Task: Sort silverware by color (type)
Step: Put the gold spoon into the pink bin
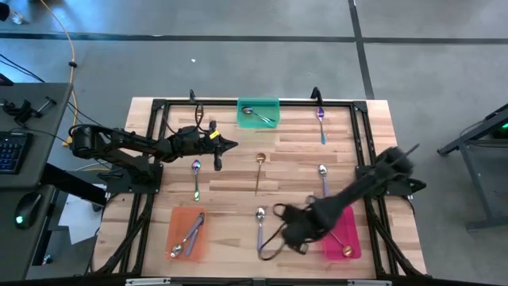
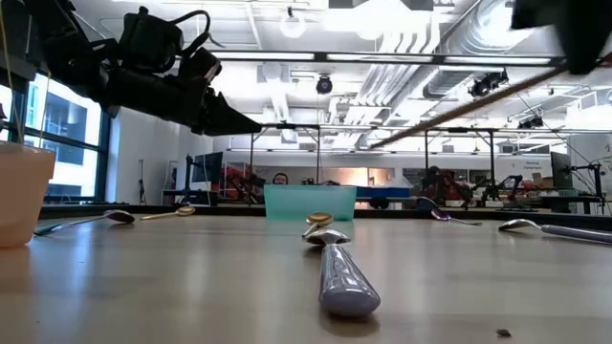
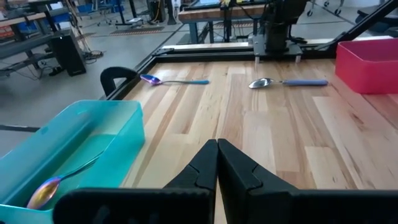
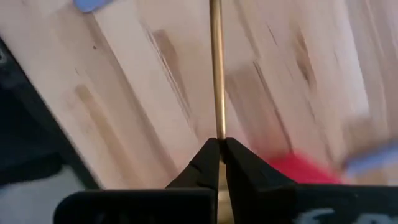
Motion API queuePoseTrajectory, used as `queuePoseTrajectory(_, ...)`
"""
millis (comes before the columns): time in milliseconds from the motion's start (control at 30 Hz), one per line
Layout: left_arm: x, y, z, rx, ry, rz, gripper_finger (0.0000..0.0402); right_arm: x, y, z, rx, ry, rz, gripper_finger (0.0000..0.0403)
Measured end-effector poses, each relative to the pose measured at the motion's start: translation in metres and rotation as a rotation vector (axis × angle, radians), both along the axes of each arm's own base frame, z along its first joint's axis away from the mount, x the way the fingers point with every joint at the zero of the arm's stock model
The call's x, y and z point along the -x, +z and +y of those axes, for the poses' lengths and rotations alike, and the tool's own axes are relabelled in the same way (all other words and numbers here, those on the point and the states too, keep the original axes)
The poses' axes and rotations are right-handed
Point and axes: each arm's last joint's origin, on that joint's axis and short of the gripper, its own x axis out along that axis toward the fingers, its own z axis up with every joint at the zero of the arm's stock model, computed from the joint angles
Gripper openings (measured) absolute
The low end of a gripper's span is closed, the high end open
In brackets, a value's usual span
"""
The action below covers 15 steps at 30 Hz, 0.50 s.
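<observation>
My right gripper (image 4: pixel 217 148) is shut on a gold spoon (image 4: pixel 216 68) above the table's near right part, by the pink tray (image 1: pixel 352 230). In the high view my right arm (image 1: pixel 295 229) hides this spoon. My left gripper (image 1: pixel 232 144) is shut and empty. It hovers left of centre, near the teal tray (image 1: pixel 258 112), which holds an iridescent spoon (image 3: pixel 53 185). Another gold spoon (image 1: pixel 259 171) lies flat at mid-table. A silver spoon (image 1: pixel 259 226) lies near the front edge. My right gripper pinches the gold spoon's thin handle (image 4: pixel 217 134) partway along, between its two fingertips. The handle lies across the fingers, roughly level. The spoon is lifted clear of the table; its bowl is out of the wrist view.
The orange tray (image 1: pixel 189 233) at the near left holds spoons, and the pink tray holds a gold spoon (image 1: pixel 347 250). Loose spoons lie at the left (image 1: pixel 196 176), far right (image 1: pixel 321 123) and right (image 1: pixel 323 179). A black frame (image 1: pixel 155 127) borders the table.
</observation>
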Motion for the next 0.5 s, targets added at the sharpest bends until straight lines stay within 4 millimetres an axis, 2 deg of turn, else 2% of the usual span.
queuePoseTrajectory(100, 0.0, 0.0, 0.0, -0.001, 0.0, -0.002, 0.0, 0.038, 0.012, 0.001, -0.027, -0.169, 0.008, 0.0)
queuePoseTrajectory(233, 0.0, 0.0, 0.0, -0.001, 0.0, -0.002, 0.0, 0.087, 0.019, 0.006, -0.073, -0.393, 0.02, 0.0)
queuePoseTrajectory(367, 0.0, 0.0, 0.0, -0.007, -0.002, -0.001, 0.0, 0.122, 0.008, 0.019, -0.131, -0.562, 0.028, 0.0)
queuePoseTrajectory(500, 0.0, 0.0, 0.0, -0.008, -0.001, -0.002, 0.0, 0.143, -0.013, 0.03, -0.147, -0.656, 0.049, 0.0)
